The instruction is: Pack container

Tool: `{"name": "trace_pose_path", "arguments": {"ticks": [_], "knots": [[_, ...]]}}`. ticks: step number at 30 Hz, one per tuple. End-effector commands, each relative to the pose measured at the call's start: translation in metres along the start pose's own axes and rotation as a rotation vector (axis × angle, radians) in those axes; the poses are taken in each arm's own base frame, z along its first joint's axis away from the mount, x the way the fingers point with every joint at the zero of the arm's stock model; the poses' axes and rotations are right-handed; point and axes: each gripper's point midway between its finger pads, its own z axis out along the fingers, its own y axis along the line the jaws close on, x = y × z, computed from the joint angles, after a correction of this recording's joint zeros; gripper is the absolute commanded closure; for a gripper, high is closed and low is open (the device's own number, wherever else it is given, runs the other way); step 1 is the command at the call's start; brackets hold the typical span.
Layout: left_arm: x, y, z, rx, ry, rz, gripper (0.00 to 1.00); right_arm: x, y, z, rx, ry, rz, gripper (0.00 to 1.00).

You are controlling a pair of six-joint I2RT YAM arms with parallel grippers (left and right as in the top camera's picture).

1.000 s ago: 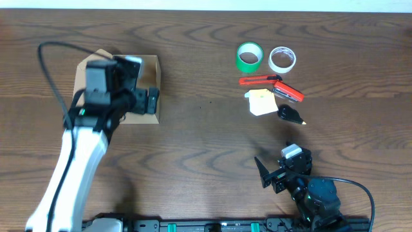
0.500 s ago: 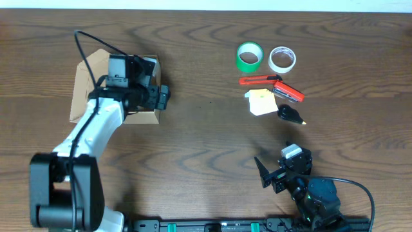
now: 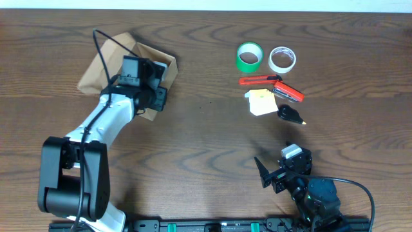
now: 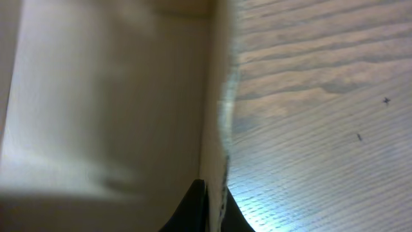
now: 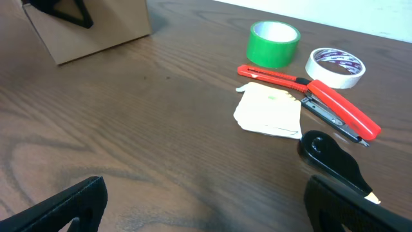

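The container [image 3: 106, 61], a brown cardboard box with its lid flap open, lies skewed at the table's back left. My left gripper [image 3: 156, 98] is shut on the box's right wall. In the left wrist view the two dark fingers [image 4: 196, 206] pinch that cardboard edge [image 4: 217, 116], with the pale box interior to the left and the wooden table to the right. My right gripper [image 3: 270, 174] hovers open near the front edge, nothing between its fingers [image 5: 64, 206]. The right wrist view shows the container [image 5: 103, 32] far off at the upper left.
At the back right lie a green tape roll [image 3: 250, 57], a white tape roll [image 3: 282, 59], a red box cutter [image 3: 257, 80], a red stapler [image 3: 290, 92], a pale notepad [image 3: 261, 102] and a black object [image 3: 291, 115].
My left gripper closed on the container's wall, and the box swung round and shifted to the right and back. The right arm stayed still.
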Motion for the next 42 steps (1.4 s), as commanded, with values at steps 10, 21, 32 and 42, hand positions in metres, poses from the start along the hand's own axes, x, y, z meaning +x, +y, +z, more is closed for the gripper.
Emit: {"name": "trace_pose_path", "arguments": {"ticks": [10,21,32,42], "knots": [[-0.016,-0.116,-0.005,0.119,0.005,0.82,0.95,0.0,0.002,0.0,-0.006,-0.004,0.01,0.01],[0.028,-0.122,-0.011,0.222,0.146,1.073,0.95,0.0,0.002,0.0,-0.006,-0.004,0.01,0.01],[0.032,-0.143,-0.016,0.356,0.089,1.097,0.95,0.0,0.002,0.0,-0.006,-0.004,0.01,0.01],[0.028,-0.134,-0.018,0.371,0.07,1.06,0.92,0.0,0.002,0.0,-0.006,-0.004,0.01,0.01]]}}
